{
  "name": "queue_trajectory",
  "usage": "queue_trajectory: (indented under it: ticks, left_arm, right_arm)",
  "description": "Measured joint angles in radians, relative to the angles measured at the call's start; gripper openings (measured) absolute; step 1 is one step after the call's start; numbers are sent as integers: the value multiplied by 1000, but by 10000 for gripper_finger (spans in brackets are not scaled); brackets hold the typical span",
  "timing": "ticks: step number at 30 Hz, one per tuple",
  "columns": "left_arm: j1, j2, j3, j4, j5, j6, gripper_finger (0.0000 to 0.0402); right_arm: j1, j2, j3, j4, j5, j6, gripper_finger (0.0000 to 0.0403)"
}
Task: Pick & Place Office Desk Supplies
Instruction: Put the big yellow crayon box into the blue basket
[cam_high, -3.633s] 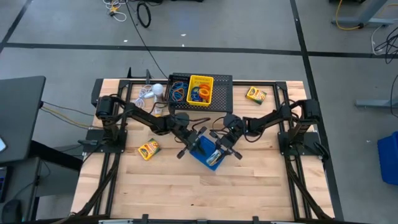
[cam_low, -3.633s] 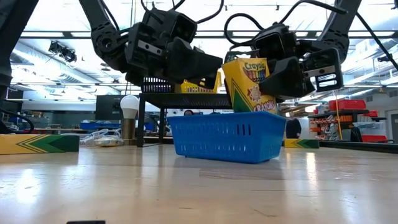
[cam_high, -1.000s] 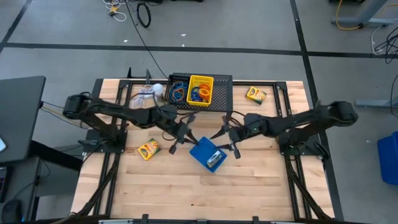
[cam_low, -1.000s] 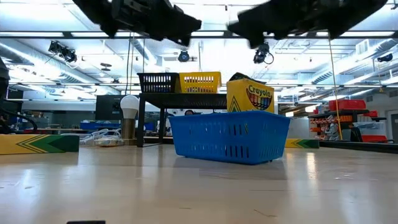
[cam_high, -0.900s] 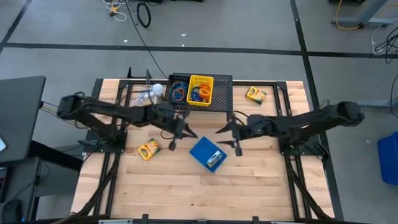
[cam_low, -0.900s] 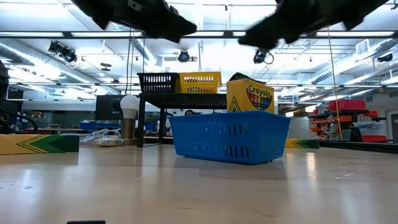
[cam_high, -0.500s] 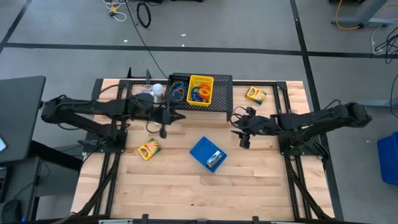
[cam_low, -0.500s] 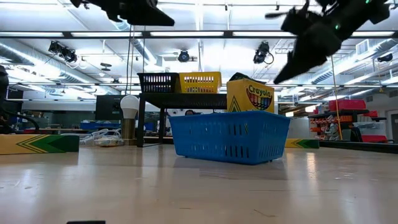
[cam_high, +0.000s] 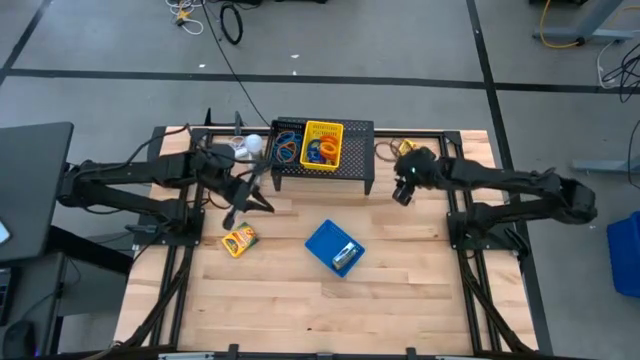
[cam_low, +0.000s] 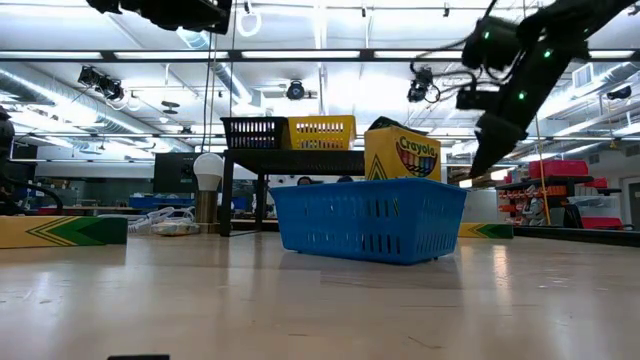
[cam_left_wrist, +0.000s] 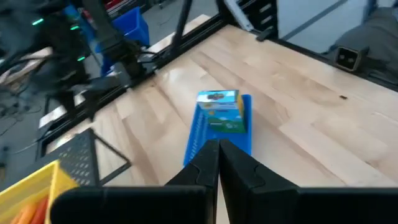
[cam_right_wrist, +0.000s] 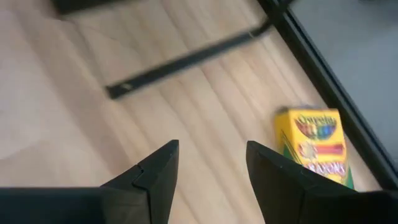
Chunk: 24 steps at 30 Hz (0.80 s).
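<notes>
Wooden bench (cam_high: 400, 300) carries everything, largest item first.

Large black mesh stand (cam_high: 355, 150) at the far middle edge. On top of it sit a black tray (cam_high: 287, 145) and, touching it on the right, a yellow tray (cam_high: 322, 145); both hold coloured rubber-band loops (cam_high: 322, 152). In the low view the two trays show side by side on the stand's top.

Blue tray (cam_high: 335, 248) lies alone near the bench middle, turned at an angle to the bench edges. One crayon box (cam_low: 402, 152) stands in it, upright, top above the rim in the low view.

Left arm reaches in over the left side of the bench. Left gripper (cam_high: 243, 197) hangs above the boards in front of the stand's left leg, jaws pressed together, nothing between them. Its wrist view looks past the shut tips at the blue tray and its box.

Right arm extends across the far right. Right gripper (cam_high: 403, 186) hovers beside the stand's right end, jaws half open and empty.

Second crayon box (cam_high: 239, 240) lies flat on the left, near the left gripper. Third crayon box (cam_right_wrist: 318, 146) lies flat at the far right corner, just beyond the right gripper, partly hidden by the arm from above.

White round object with cord (cam_high: 245, 147) just left of the stand.
</notes>
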Motion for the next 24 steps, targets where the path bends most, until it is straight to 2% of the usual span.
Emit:
queue_trajectory:
  ticks: [6,8,11,13,15,21,24]
  left_arm:
    - [-1,12,0,4,-20,-40,21]
    - [-1,23,-1,35,-149,-132,21]
    - [-1,29,0,85,-457,-255,21]
    - [7,30,-4,83,-568,-270,21]
    - [14,19,-19,103,-556,-274,21]
    - [65,-33,-64,140,-432,-287,21]
    - [88,-51,-118,179,-438,-304,21]
  right_arm:
    - [-214,102,1,7,-106,-113,197]
    - [-261,163,7,14,-110,-155,197]
    - [-311,263,55,17,-108,-198,197]
    - [-332,321,99,20,-105,-228,197]
    - [-343,369,146,26,-91,-267,197]
    - [-350,500,273,-7,-65,-342,197]
    - [-350,546,298,-46,-22,-359,197]
